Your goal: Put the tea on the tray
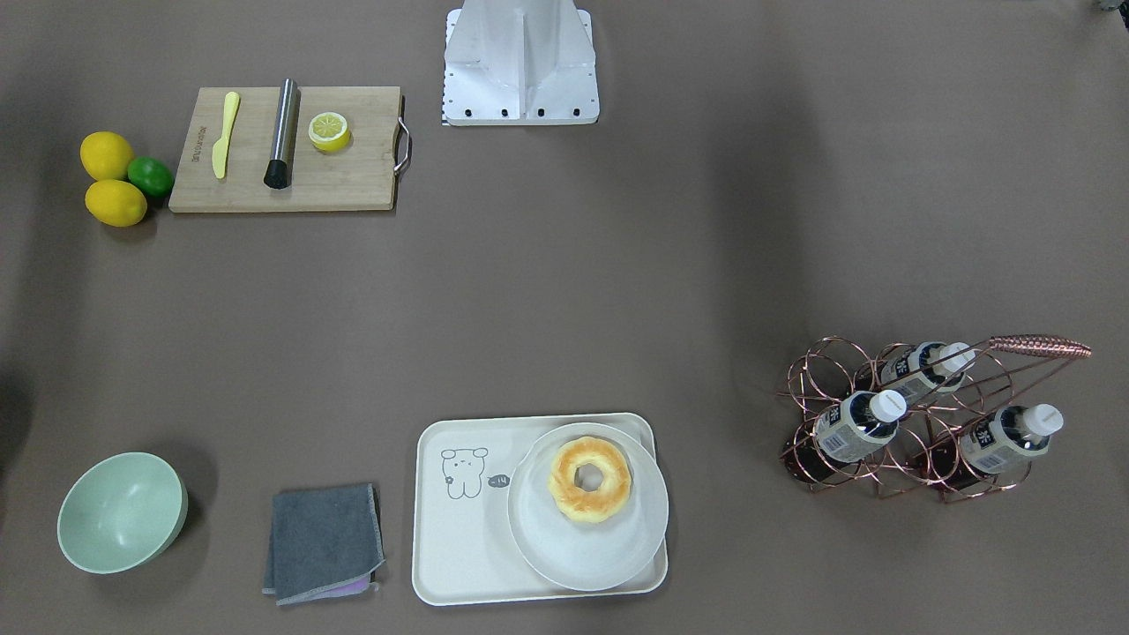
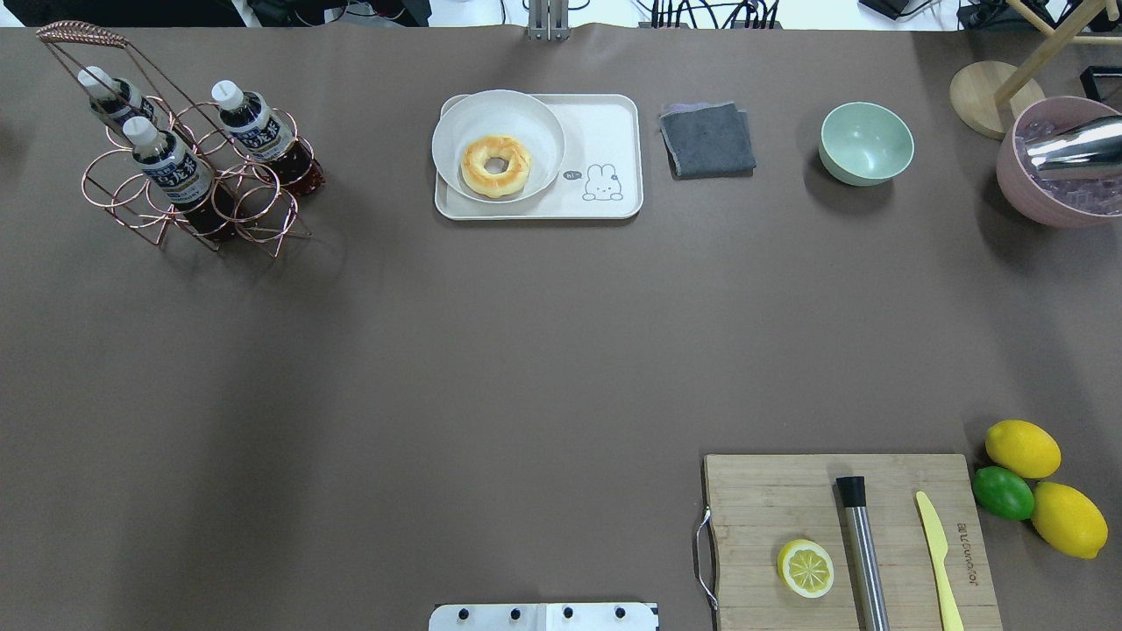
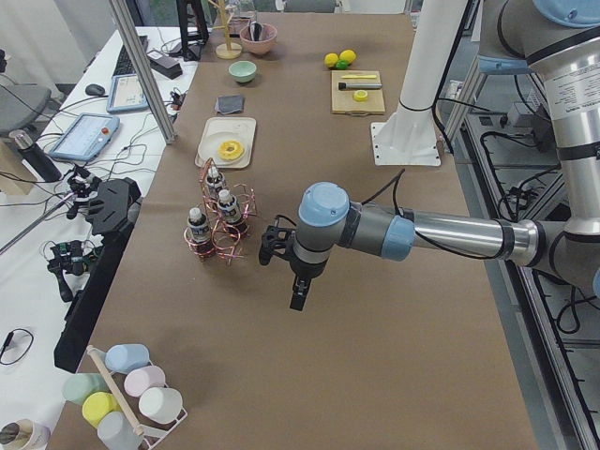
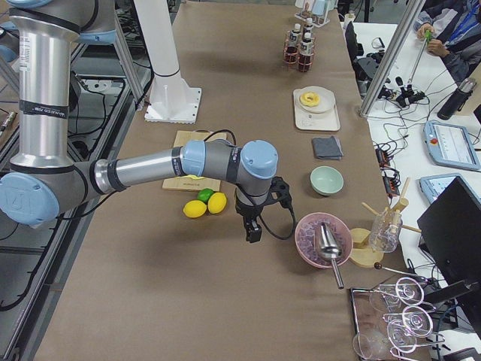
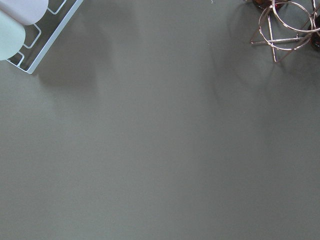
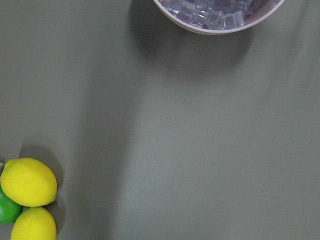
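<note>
Front view: a small clear plastic bottle of dark tea (image 1: pixel 854 428) sits in a copper wire rack (image 1: pixel 1041 345), well apart from the cream rectangular plastic tray (image 1: pixel 459 547). Side views: each arm reaches out level, with the left gripper (image 3: pixel 298 298) and right gripper (image 4: pixel 254 232) pointing down (both open).

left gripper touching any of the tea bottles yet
Apart. Overhead exterior shows the tea bottles in their wire rack with no gripper near them; exterior left shows the left gripper over bare table short of the rack.
</note>
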